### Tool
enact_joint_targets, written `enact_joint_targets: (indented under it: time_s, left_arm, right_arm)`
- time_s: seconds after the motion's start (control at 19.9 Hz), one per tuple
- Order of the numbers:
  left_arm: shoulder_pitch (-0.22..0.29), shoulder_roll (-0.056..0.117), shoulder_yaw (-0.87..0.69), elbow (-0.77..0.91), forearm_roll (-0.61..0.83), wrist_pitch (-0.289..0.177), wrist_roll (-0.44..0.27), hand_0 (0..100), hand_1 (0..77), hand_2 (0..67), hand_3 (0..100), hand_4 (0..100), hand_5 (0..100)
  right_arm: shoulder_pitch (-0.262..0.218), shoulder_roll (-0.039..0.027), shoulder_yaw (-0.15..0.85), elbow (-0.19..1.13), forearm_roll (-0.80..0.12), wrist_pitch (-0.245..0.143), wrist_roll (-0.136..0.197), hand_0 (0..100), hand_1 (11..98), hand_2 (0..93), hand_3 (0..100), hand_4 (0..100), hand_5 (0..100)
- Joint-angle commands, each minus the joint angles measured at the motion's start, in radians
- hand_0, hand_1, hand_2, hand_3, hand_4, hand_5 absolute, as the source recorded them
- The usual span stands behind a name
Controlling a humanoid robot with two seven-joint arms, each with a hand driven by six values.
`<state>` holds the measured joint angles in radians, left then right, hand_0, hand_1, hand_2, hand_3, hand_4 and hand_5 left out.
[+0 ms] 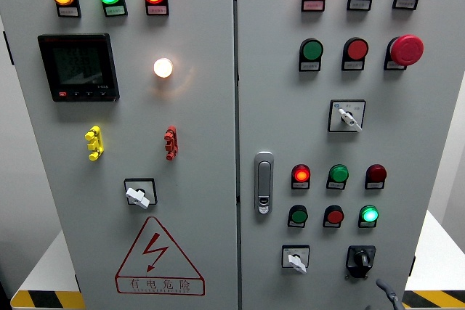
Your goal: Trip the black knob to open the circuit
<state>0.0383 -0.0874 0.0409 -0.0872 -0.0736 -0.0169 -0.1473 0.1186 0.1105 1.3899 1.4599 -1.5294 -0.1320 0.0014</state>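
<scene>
From where the head camera looks, a grey control cabinet [196, 179] fills the room in front of the robot, split into two doors by a vertical seam just right of centre. The black knob [360, 260] sits at about five o'clock on the right-hand door, low down, with a white selector switch [296, 258] just beside it at nine o'clock and a green lit lamp [369, 214] above it at twelve. The knob's handle looks roughly upright, its long axis running twelve to six, though it is small and dark enough that I would not swear to the tilt. Only one bit of the robot shows: a grey tip of the right hand [385, 292] poking up at the bottom edge, and so little of it is in view that I cannot tell whether its fingers are spread or curled. The left hand is nowhere in the picture. The knob lies near that right hand, at about eleven o'clock from it, up and a little left, so I judge the right arm is the one placed to reach it, rising slightly inward before any twist.
</scene>
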Motion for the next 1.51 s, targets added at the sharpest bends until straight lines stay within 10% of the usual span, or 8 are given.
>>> enact_joint_targets:
  time_s: [0.0,0.1,0.65,1.46]
  left_arm:
    - [0.0,0.0,0.001,0.001,0.0,0.0,0.0,0,3.8,12.7,21,7,2]
    - [0.0,0.0,0.001,0.0,0.0,0.0,0.0,0,3.6,12.7,21,7,2]
    - [0.0,0.0,0.001,0.001,0.0,0.0,0.0,0,3.8,12.7,21,7,2]
    - [0.0,0.0,0.001,0.0,0.0,0.0,0.0,0,3.6,12.7,21,7,2]
  right_arm:
    - [-0.02,-0.003,0.003,0.016,-0.002,-0.001,0.0,84,51.8,4.1,87,89,100]
    - [-0.043,-0.0153,0.003,0.033,-0.002,-0.001,0.0,84,51.8,4.2,87,89,100]
    - [-0.111,-0.0153,0.008,0.105,-0.003,-0.001,0.008,82,53.5,5.3,44,38,67]
    - [-0.263,-0.0015,-0.009,0.231,-0.084,0.002,0.014,85,54.0,8.8,29,26,49]
